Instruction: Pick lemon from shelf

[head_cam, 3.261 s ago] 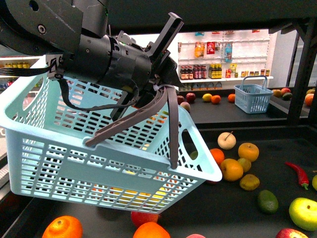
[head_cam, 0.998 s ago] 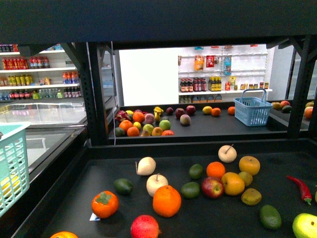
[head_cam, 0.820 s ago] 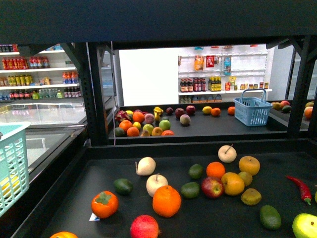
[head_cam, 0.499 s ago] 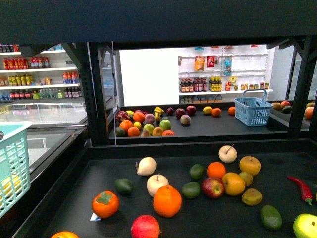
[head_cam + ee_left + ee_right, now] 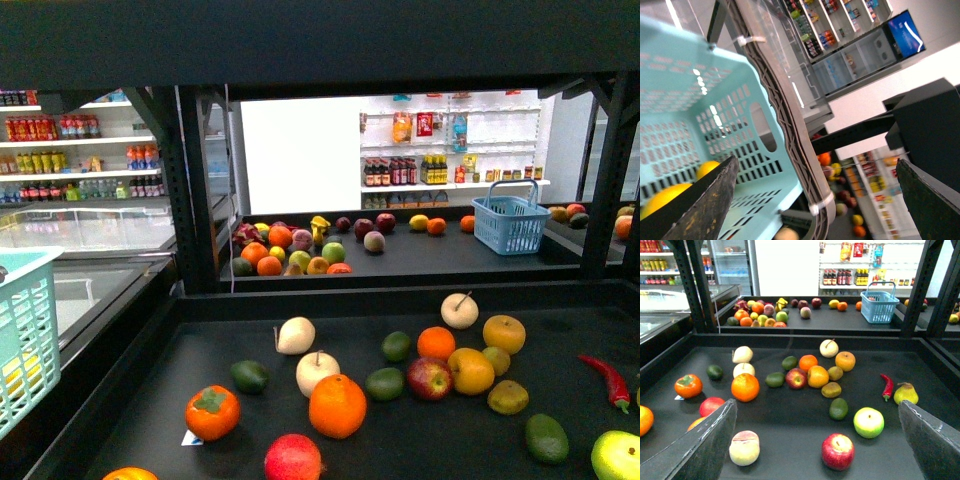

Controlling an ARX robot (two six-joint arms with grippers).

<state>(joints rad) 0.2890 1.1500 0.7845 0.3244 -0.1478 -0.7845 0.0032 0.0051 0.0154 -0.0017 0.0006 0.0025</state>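
Now, L gripper [image 5: 816,161]: jaws wide open, clamping nothing; basket [image 5: 690,85] handle between.
R gripper [image 5: 817,404]: jaws wide open, empty, over worktop [image 5: 790,440] w/ fruit.

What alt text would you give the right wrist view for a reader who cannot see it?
Open right gripper hangs above the dark shelf deck, which is strewn with produce: oranges, apples, avocados, a red chili pepper and a yellow pear. A blue basket sits on a farther stand.
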